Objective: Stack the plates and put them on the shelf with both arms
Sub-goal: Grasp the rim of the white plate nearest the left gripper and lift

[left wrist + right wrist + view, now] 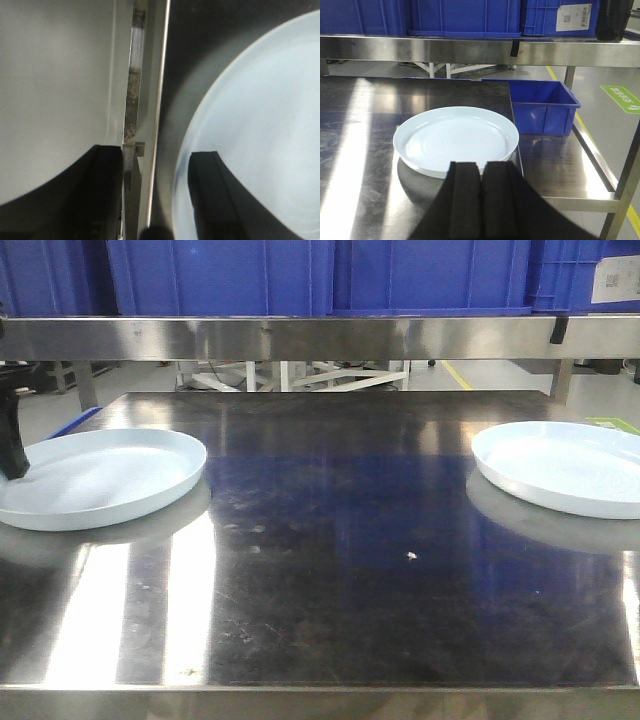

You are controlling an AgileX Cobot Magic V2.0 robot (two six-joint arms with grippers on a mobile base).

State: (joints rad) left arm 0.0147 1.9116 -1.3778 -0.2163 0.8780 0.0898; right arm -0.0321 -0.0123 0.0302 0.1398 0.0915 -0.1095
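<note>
**Early stage.** The left plate (95, 478) and the right plate (565, 465) lay well apart on the tabletop (330, 540), unstacked. The left gripper (156, 155) stood with jaws apart, straddling the left plate's rim without clamping it. The right gripper (481, 170), jaws pressed together and empty, hung just short of the right plate. Stacking and transfer to the shelf (320, 338) were yet to be done.
</note>
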